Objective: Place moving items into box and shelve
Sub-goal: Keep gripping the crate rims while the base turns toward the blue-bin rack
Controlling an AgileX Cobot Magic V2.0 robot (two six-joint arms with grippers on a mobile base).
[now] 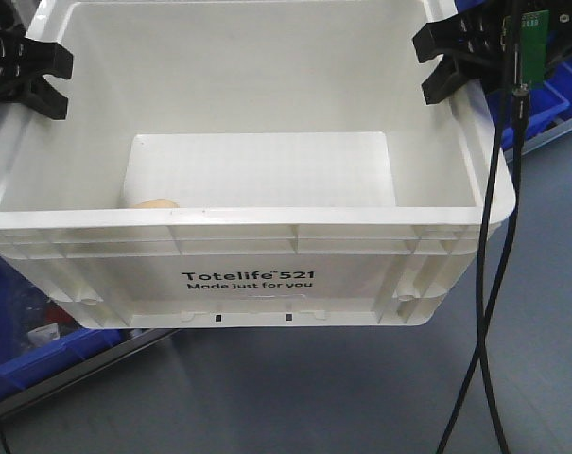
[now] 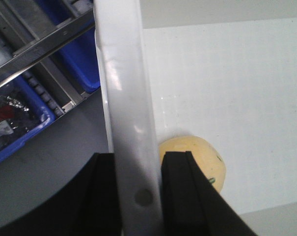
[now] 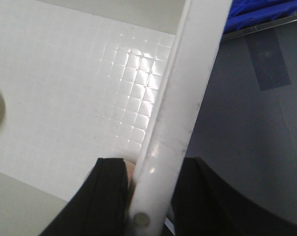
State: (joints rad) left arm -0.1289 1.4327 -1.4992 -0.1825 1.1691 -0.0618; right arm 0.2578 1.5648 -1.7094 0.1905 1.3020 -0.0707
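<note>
The white box (image 1: pixel 257 255) hangs between both arms. The left gripper (image 2: pixel 138 196) is clamped over the box's side rim, the right gripper (image 3: pixel 148 196) over the opposite rim. A yellow ball (image 2: pixel 197 164) lies on the box floor, well below the left gripper's inner finger.

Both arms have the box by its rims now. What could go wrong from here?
Each gripper, left and right, pinches only a thin rim of the box, so a slip or uneven lift might tilt it. The loose yellow fruit could roll and shift the load. The hanging cables could snag.
</note>
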